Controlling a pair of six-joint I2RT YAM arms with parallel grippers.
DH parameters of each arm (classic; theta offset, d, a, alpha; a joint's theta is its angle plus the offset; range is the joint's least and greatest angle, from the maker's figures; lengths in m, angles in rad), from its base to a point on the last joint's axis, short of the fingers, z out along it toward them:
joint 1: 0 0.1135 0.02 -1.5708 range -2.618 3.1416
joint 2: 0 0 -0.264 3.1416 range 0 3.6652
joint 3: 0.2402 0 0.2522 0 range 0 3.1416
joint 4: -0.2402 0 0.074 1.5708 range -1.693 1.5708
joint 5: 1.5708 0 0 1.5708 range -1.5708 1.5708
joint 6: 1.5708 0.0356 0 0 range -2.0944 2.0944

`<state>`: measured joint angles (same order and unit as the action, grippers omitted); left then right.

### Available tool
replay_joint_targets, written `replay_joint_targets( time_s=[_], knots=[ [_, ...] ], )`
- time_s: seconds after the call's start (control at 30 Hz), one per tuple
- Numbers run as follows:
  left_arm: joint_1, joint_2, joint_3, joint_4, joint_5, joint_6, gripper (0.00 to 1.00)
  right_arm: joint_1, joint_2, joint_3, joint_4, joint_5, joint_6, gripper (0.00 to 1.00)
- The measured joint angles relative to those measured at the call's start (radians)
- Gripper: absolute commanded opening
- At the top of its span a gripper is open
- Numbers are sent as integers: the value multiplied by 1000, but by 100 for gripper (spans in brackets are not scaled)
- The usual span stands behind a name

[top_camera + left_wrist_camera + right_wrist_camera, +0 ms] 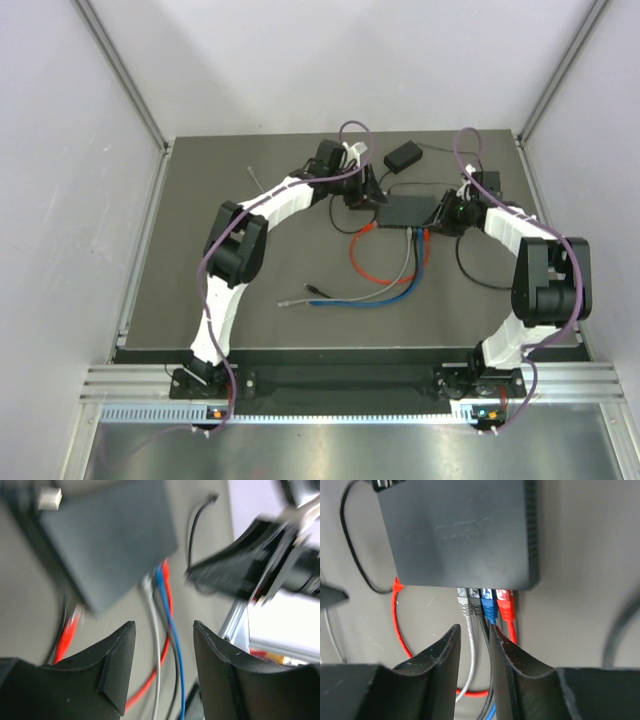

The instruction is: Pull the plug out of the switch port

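While close to the switch (460,530), right fingers (445,665) narrowly apart — just short of the grey plug (464,602); left fingers (115,660) wide apart

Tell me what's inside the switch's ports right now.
Side by side in the switch: grey plug, black plug, blue plug, red plug. Their front ends are hidden inside the sockets, so latches can't be seen.
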<state>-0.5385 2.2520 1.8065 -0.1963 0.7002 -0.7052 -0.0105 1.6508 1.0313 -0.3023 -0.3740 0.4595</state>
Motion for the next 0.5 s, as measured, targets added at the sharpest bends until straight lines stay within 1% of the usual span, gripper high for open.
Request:
replay_joint_targets(
  time_s=[0.2, 0.37, 0.5],
  knots=[
    [-40, 132, 103, 172, -60, -52, 55, -10, 46, -60, 134, -87, 14, 33],
    [-69, 245, 191, 204, -118, -75, 55, -53, 66, -71, 194, -129, 20, 33],
    [-83, 282, 229, 222, -142, -92, 55, -81, 68, -93, 218, -151, 19, 31]
  ],
)
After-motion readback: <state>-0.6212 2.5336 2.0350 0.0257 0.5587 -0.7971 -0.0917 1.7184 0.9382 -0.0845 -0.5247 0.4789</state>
